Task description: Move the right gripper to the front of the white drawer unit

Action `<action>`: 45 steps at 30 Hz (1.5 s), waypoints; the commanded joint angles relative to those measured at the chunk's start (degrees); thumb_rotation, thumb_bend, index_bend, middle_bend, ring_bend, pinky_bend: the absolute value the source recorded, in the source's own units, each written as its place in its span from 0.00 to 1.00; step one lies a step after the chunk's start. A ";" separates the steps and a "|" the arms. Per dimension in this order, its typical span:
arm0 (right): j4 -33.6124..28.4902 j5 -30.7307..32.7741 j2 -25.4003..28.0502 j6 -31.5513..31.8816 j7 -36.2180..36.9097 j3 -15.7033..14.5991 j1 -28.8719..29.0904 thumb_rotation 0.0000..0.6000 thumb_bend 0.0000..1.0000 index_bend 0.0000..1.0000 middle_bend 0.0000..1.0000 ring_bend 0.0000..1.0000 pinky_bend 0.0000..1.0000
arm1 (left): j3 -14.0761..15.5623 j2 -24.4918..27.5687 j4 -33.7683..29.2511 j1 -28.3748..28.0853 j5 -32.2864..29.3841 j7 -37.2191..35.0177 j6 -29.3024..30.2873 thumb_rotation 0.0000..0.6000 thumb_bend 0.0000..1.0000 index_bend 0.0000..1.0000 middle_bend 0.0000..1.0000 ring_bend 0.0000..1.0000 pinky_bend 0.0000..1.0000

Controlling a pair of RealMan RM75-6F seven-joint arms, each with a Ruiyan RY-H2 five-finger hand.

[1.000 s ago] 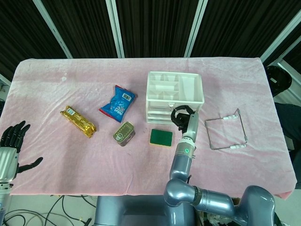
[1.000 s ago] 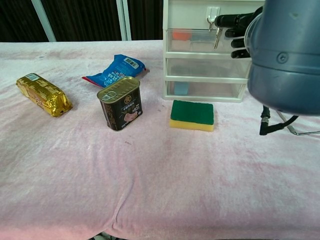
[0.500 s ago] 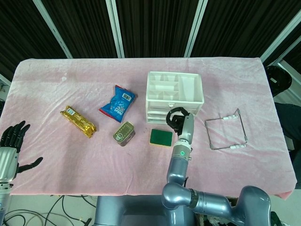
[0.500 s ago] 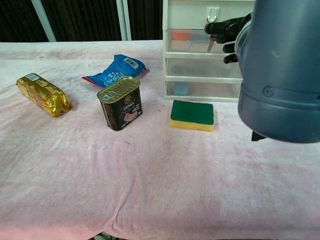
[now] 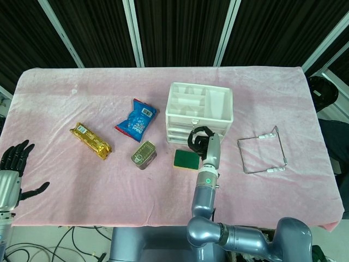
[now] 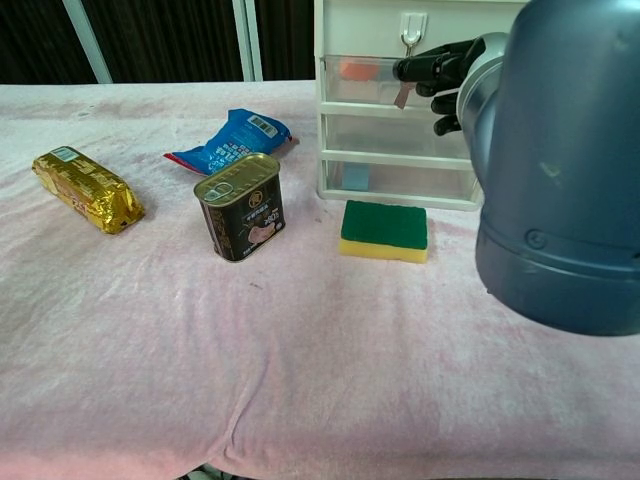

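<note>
The white drawer unit (image 5: pixel 199 112) stands mid-table, its clear drawer fronts (image 6: pixel 390 110) facing me. My right hand (image 5: pixel 197 141) is directly in front of it. In the chest view my right hand (image 6: pixel 435 68) has its dark fingers curled together at the top drawer, tips by the small hook (image 6: pixel 410 25) and a tag (image 6: pixel 400 95) hanging there. I cannot tell whether the tag is pinched. The grey forearm (image 6: pixel 560 160) hides the unit's right side. My left hand (image 5: pixel 13 158) hangs off the table's left edge, fingers spread, holding nothing.
A green sponge (image 5: pixel 186 159) lies just in front of the unit, beside my right wrist. A tin can (image 5: pixel 144 154), a blue snack bag (image 5: pixel 136 120) and a gold bar (image 5: pixel 90 140) sit to the left. A wire rack (image 5: pixel 263 150) lies to the right.
My right hand has swung left across the drawer front, and the drawer unit has shifted slightly left with it. The left hand has not moved.
</note>
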 commanded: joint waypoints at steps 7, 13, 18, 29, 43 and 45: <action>0.92 -2.96 -0.37 1.28 -1.17 0.50 0.66 1.00 0.39 0.51 0.89 1.00 0.84 | 0.06 0.02 -0.07 0.01 0.03 0.04 -0.05 1.00 0.03 0.00 0.00 0.00 0.00; 0.47 -3.23 -0.60 1.30 -1.71 0.35 -0.01 1.00 0.39 0.47 0.89 1.00 0.84 | 0.12 0.01 -0.10 0.02 0.14 0.14 -0.05 1.00 0.03 0.00 0.00 0.00 0.00; 0.79 -4.22 -0.52 1.06 -3.56 -1.17 0.27 1.00 0.39 0.43 0.89 1.00 0.84 | 0.08 0.00 -0.12 0.03 0.02 0.14 -0.08 1.00 0.03 0.00 0.00 0.00 0.00; 1.44 -7.62 -0.26 0.78 -5.92 -4.70 0.19 1.00 0.39 0.40 0.89 1.00 0.84 | 0.08 0.07 -0.23 0.00 -0.12 0.01 -0.27 1.00 0.03 0.00 0.00 0.00 0.00; -8.07 -17.92 5.68 3.02 -5.31 -17.74 -7.61 1.00 0.41 0.60 0.87 0.97 0.83 | 0.29 0.02 0.03 0.08 0.45 0.30 0.05 1.00 0.03 0.00 0.00 0.00 0.00; -10.69 -19.02 7.96 3.44 -5.04 -20.55 -9.95 1.00 0.41 0.61 0.85 0.96 0.83 | 0.34 0.00 0.05 0.10 0.59 0.43 0.14 1.00 0.03 0.00 0.00 0.00 0.00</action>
